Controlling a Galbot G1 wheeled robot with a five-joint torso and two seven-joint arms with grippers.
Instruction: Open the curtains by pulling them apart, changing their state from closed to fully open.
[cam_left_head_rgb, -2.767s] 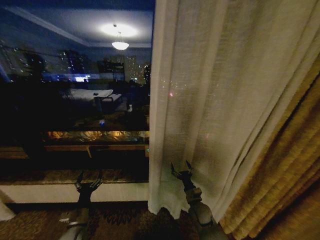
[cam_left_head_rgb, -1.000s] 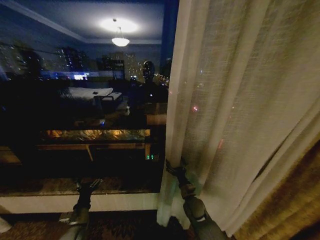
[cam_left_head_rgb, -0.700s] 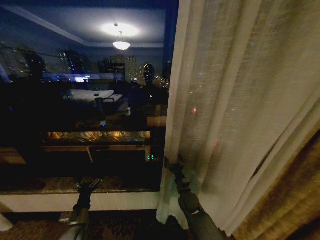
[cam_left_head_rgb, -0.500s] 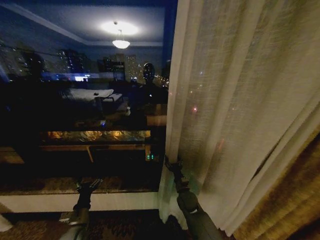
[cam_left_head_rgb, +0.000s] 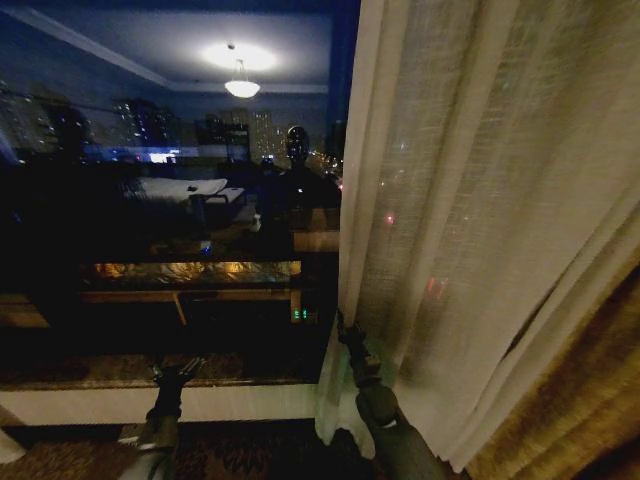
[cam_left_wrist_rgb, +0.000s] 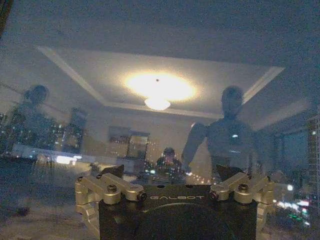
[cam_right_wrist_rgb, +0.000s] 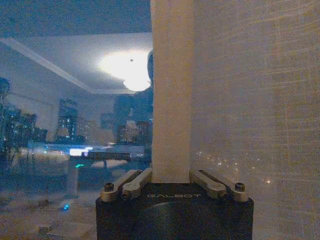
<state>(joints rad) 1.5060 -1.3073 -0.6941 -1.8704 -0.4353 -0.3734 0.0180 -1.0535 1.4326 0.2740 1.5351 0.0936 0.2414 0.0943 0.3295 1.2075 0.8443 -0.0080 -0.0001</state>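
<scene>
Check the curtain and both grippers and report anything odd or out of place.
Nothing stands out. The sheer curtain hangs in even pleats beside the bare window, undamaged. The right gripper is at its inner edge, fingers either side of the fold. The left gripper waits low by the sill.

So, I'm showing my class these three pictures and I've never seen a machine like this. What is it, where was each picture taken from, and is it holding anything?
It is a two-armed wheeled robot facing a night window. The wide picture comes from its head camera; the other two come from cameras on each wrist. The right gripper sits at the inner edge of the sheer curtain, and the right wrist view shows that edge fold running down between its fingers, so it seems to be gripping it. The left gripper waits low before the glass, fingers spread, holding nothing. A golden drape hangs beside the curtain.
</scene>
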